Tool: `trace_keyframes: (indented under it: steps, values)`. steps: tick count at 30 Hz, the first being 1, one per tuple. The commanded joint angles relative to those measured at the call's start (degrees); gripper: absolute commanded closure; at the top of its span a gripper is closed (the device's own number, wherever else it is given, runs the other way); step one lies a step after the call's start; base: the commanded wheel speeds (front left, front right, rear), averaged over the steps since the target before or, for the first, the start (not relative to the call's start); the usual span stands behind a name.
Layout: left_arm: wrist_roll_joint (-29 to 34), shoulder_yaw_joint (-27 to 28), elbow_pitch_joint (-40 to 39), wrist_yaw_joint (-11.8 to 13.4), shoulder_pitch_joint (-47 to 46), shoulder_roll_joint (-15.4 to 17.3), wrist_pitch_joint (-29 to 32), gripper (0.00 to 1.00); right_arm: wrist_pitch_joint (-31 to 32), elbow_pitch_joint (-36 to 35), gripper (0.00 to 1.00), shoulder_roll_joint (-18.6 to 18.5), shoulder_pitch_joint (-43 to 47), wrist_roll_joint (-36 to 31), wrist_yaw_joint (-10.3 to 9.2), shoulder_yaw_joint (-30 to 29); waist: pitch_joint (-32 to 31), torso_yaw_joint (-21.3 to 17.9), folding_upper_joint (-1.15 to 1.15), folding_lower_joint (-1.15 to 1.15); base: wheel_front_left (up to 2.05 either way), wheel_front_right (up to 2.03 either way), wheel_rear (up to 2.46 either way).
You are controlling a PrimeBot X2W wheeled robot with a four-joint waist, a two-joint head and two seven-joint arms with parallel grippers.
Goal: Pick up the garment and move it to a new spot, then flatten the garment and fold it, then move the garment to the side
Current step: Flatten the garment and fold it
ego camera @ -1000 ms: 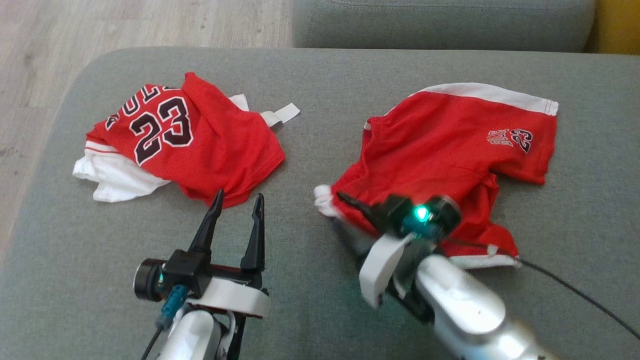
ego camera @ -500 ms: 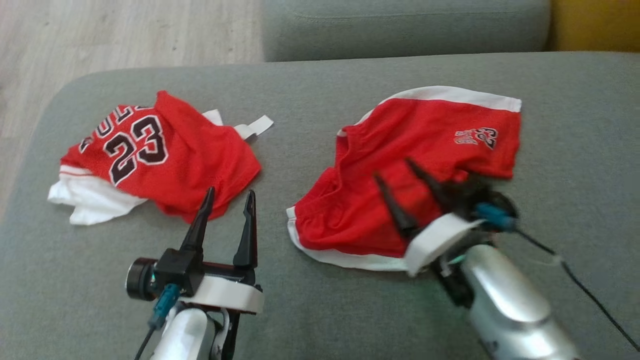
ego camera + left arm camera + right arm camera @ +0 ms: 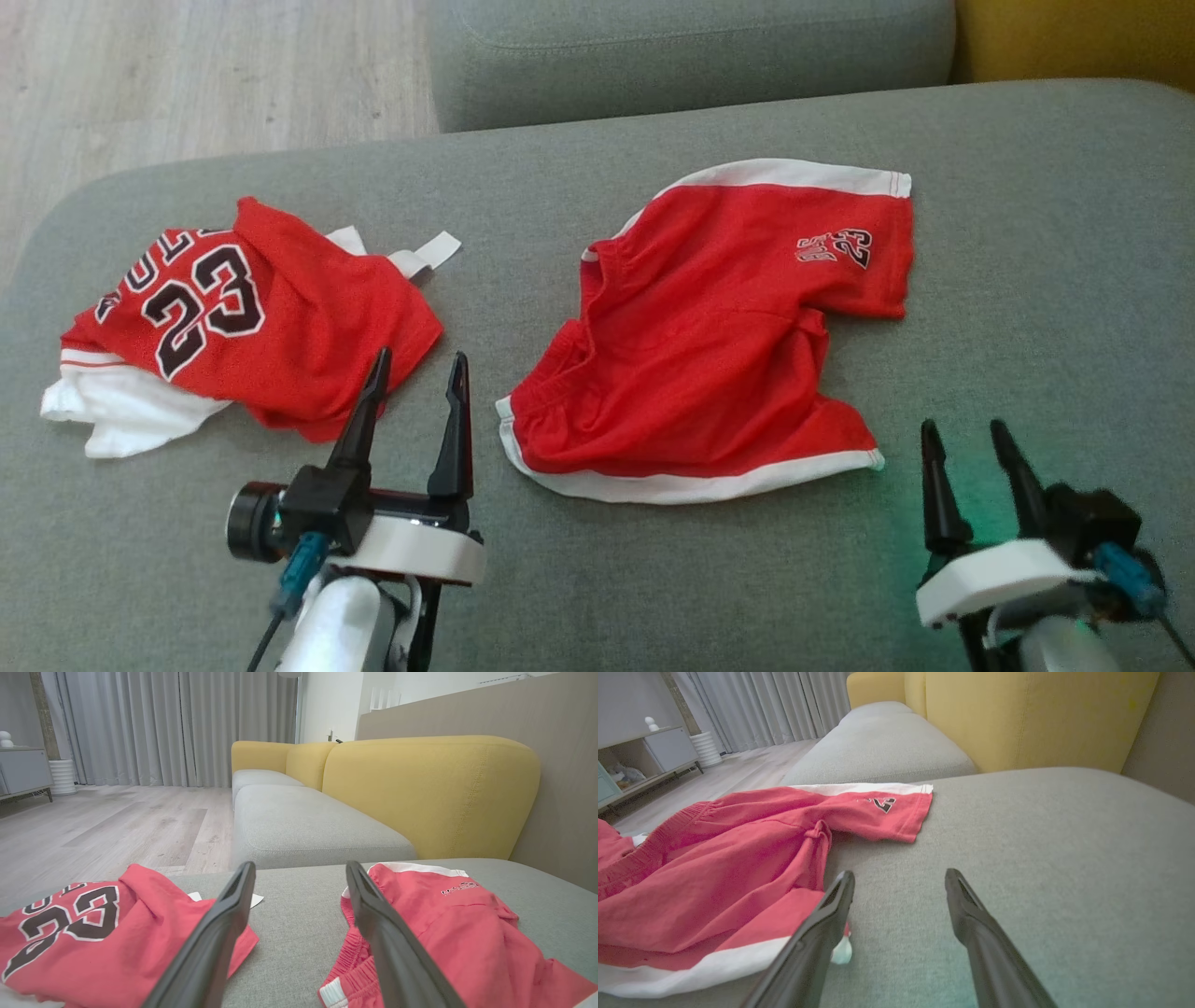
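Shorts (image 3: 709, 345), red with white trim and a small 23 on one leg, lie spread but rumpled in the middle of the grey sofa seat (image 3: 653, 588). To their left, apart from them, sits a crumpled red jersey (image 3: 280, 317) numbered 23. The right gripper (image 3: 963, 427) hovers near the shorts' lower right corner, fingers spread and empty, clear of the cloth. The left gripper (image 3: 419, 357) also has its fingers apart, holding nothing, its tips between the two garments, by the jersey's hem.
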Motion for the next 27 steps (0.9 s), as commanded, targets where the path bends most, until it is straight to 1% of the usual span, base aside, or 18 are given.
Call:
trace_keyframes:
  steps: [1, 3, 7, 10, 14, 15, 20, 21, 22, 24, 27]
  values:
    - [0.37, 1.71, -1.99, -0.15, -0.86, 0.03, -0.55, 0.00, -0.60, -2.40, 0.00, 0.44, -1.12, 1.44, 0.40, 1.98, 0.41, -0.28, 0.00, 0.00, 0.00, 0.00, 0.00]
    - [0.42, 1.66, -1.93, -0.23, -1.05, 0.02, -0.55, 0.00, -0.56, -2.48, 0.00, 0.46, -0.99, 3.17, 0.40, 2.51, 0.74, -0.40, 0.00, 0.00, 0.00, 0.00, 0.00]
    - [0.63, 1.49, -1.84, -0.46, -1.66, 0.02, -0.55, 0.00, 0.80, -2.14, 0.00, 0.47, -2.91, 4.16, 0.40, 4.67, 1.69, -0.20, 0.00, 0.00, 0.00, 0.00, 0.00]
    - [0.72, 1.12, -1.56, -0.72, -2.33, 0.01, -0.55, 0.00, 5.34, 0.62, 0.00, 0.48, -5.85, 5.63, 0.40, 6.84, 2.70, 0.73, 0.00, 0.00, 0.00, 0.00, 0.00]
    - [0.46, 0.68, -1.29, -0.72, -2.81, 0.01, -0.55, 0.00, 9.91, 5.20, 0.00, 0.48, -8.13, 4.38, 0.40, 7.91, 3.46, 2.01, 0.00, 0.00, 0.00, 0.00, 0.00]
    - [0.46, 0.68, -1.29, -0.72, -2.81, 0.01, -0.55, 0.00, 9.91, 5.20, 0.00, 0.48, -8.13, 4.38, 0.40, 7.91, 3.46, 2.01, 0.00, 0.00, 0.00, 0.00, 0.00]
    - [0.33, 0.60, -0.94, -0.60, -2.98, 0.01, -0.55, 0.00, 13.17, 9.89, 0.00, 0.48, -8.81, 4.07, 0.40, 9.72, 3.68, 3.12, 0.00, 0.00, 0.00, 0.00, 0.00]
    - [0.36, 0.67, -0.90, -0.59, -2.96, 0.01, -0.55, 0.00, 13.25, 10.36, 0.07, 0.48, -8.86, 4.31, 0.40, 10.08, 3.64, 3.22, 0.00, 0.00, 0.00, 0.00, 0.00]
    - [0.40, 0.77, -0.85, -0.58, -2.91, 0.01, -0.55, 0.00, 13.14, 10.71, 1.00, 0.48, -8.92, 4.35, 0.40, 10.22, 3.58, 3.27, 0.00, 0.00, 0.00, 0.00, 0.00]
    - [0.47, 0.98, -0.78, -0.58, -2.73, 0.01, -0.55, 0.00, 12.35, 10.99, 1.00, 0.48, -9.17, 3.85, 0.40, 9.51, 3.35, 3.22, 0.00, 0.00, 0.00, 0.00, 0.00]
    - [0.54, 1.42, -0.74, -0.50, -2.36, 0.01, -0.55, 0.00, 10.79, 10.73, 1.00, 0.49, -9.74, 2.30, 0.40, 6.90, 2.84, 2.76, 0.00, 0.00, 0.00, 0.00, 0.00]
